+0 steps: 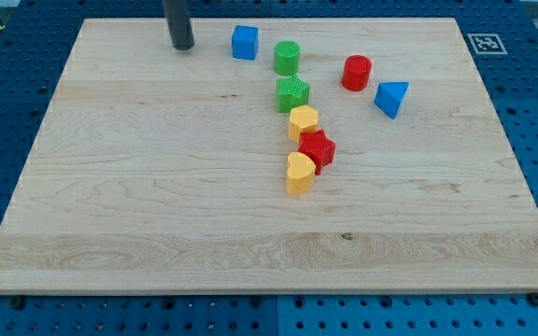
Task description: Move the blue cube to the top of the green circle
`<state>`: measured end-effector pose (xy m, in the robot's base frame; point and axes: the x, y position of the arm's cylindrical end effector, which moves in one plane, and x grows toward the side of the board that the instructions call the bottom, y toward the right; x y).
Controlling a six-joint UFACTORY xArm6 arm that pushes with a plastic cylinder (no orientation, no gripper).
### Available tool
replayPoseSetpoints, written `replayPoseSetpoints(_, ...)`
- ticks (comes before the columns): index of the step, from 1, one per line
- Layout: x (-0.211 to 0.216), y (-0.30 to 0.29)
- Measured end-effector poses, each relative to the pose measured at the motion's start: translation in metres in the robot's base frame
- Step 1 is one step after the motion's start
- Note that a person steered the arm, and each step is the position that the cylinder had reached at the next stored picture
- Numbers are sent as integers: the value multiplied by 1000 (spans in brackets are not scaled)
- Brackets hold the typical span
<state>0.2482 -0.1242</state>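
Observation:
The blue cube (245,42) sits near the view's top edge of the wooden board (157,187). The green circle, a short cylinder (287,58), stands just to its right and slightly lower, with a small gap between them. My tip (183,46) is on the board to the left of the blue cube, about a cube-width and a half away, not touching it.
A green star (292,94) lies below the green circle. Below it run a yellow hexagon (304,121), a red star (317,149) and a yellow heart (299,173). A red cylinder (356,72) and a blue triangle (391,98) sit at the right.

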Motion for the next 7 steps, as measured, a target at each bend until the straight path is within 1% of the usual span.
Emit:
replayPoseSetpoints(3, -6, 62)
replayPoseSetpoints(7, -6, 169)
